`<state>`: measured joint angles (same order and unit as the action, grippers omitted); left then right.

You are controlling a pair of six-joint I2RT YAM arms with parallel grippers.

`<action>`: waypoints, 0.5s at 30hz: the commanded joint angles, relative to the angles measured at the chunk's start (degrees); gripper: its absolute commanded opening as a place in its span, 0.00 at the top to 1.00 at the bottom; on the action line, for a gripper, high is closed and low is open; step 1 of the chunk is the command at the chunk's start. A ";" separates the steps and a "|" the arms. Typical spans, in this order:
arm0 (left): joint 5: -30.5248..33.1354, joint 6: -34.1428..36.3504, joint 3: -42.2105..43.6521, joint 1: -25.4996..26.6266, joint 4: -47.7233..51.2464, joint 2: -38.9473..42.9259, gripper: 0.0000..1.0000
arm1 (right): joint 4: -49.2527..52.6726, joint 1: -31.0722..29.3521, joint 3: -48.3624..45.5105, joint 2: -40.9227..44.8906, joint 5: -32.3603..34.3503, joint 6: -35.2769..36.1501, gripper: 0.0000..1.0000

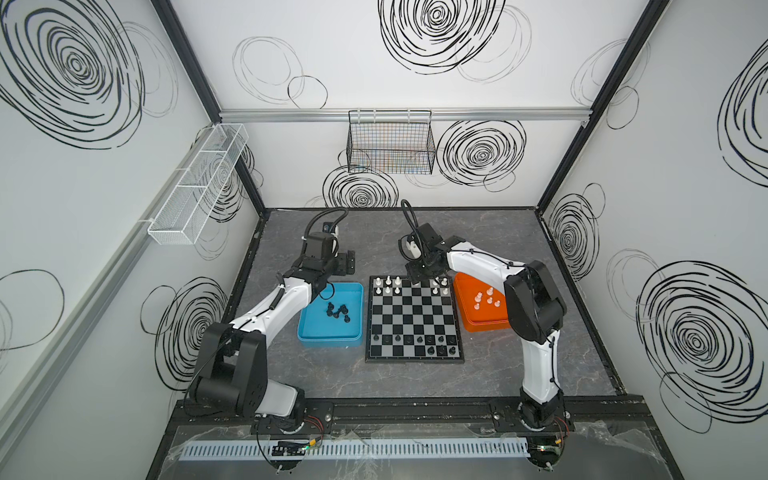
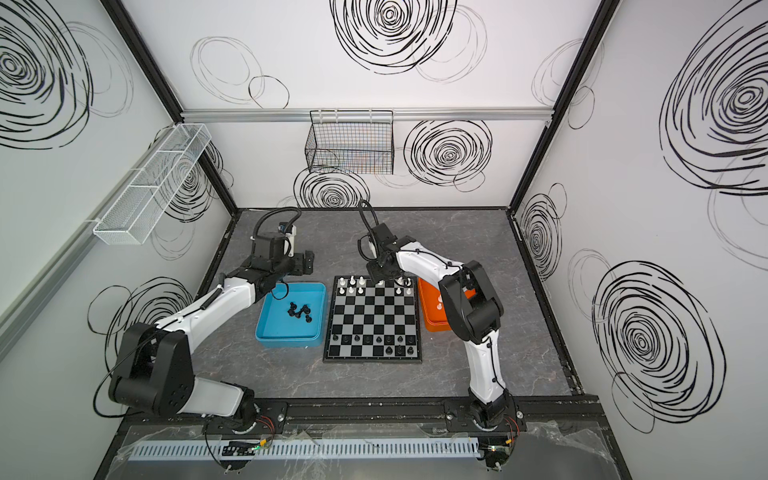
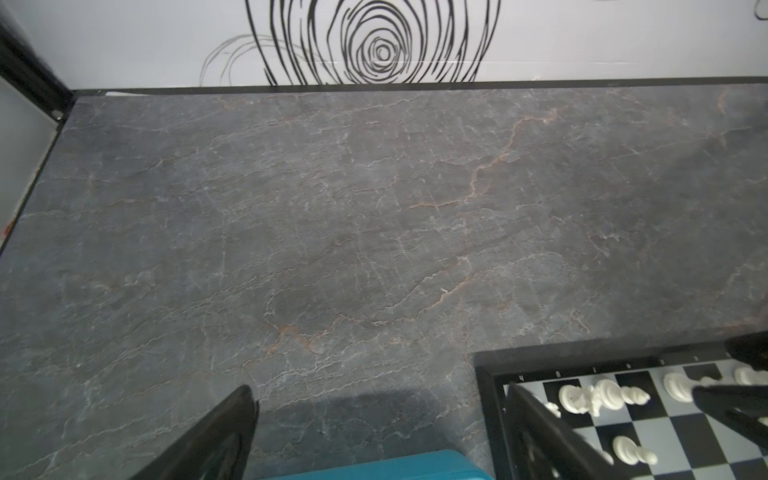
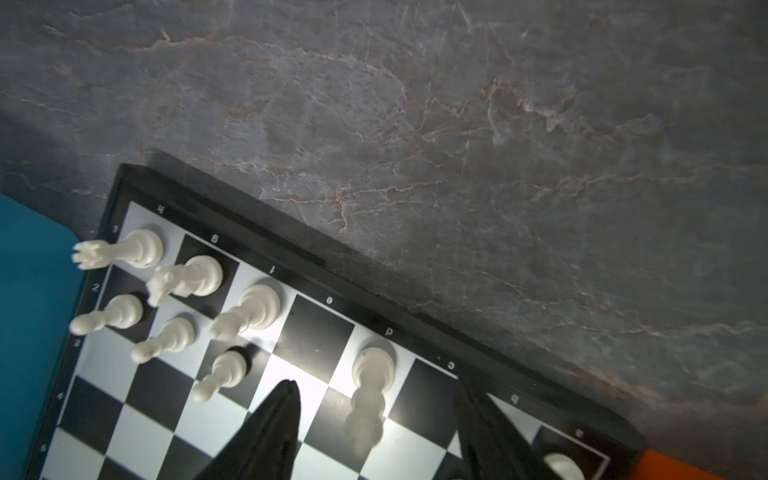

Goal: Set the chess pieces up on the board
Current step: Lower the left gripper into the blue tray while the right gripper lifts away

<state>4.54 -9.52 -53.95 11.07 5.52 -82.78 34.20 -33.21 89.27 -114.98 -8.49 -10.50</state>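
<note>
Fingers point(image 4: 278, 419) spread, the right gripper point(image 4: 376, 384) straddles a tall white piece point(image 4: 372, 365) on the board point(image 4: 316, 336), where 1 sideways nudge on lifting could topple it.

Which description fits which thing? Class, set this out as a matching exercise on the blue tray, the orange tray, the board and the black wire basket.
Things
1. blue tray
2. orange tray
3. board
4. black wire basket

Descriptions
A. hangs on the back wall
B. holds loose white pieces
C. lies between the two trays
D. holds loose black pieces

Pairs: 1-D, 2-B, 3-C, 4-A
</note>
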 commanded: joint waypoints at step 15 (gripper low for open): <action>-3.24 -5.74 0.14 -0.97 24.58 9.57 0.04 | 0.18 7.98 0.82 12.71 -5.40 1.72 0.23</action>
<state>2.81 -17.04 -54.33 8.69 24.03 -74.11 34.06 -26.35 91.02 -104.16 -12.34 -9.87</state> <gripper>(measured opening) 0.970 0.768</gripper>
